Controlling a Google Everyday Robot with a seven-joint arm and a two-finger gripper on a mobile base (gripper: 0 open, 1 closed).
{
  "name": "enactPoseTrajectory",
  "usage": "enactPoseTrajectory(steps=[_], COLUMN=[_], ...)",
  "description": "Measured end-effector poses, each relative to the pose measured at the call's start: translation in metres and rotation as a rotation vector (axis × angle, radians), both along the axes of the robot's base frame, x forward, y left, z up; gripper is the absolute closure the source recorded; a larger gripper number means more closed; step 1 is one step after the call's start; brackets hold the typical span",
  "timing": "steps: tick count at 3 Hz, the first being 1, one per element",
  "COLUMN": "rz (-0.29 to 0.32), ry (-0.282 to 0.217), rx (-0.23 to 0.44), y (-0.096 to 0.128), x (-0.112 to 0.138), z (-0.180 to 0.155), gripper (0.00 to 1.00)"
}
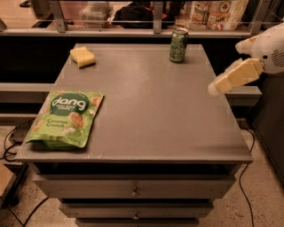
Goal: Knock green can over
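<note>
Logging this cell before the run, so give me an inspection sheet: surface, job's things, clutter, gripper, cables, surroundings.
Surface: flat grey tabletop over drawers.
Job's things: small dark-green metal drink can, upright, near the far edge.
Clutter: yellow sponge block far left; flat light-green snack bag near left.
Gripper: cream two-finger gripper over the right edge, apart from the can.
Cables: dark cables on the floor, both sides.
Surroundings: metal railing behind, packaged goods beyond.
</note>
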State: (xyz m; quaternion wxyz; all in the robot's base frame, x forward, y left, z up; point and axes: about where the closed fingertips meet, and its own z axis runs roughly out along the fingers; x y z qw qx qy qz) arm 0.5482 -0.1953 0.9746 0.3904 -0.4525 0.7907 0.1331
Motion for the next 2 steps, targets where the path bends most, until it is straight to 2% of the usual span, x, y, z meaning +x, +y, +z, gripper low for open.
enactPoseTrajectory(steps=[1,2], rz=[0.004,0.004], ry=[-0.029,-0.03], rx=[0.059,0.063], y=[0.0035,0.0033], x=[0.026,0.0273], z=[0.0036,0.0036], gripper=[0.0,0.0])
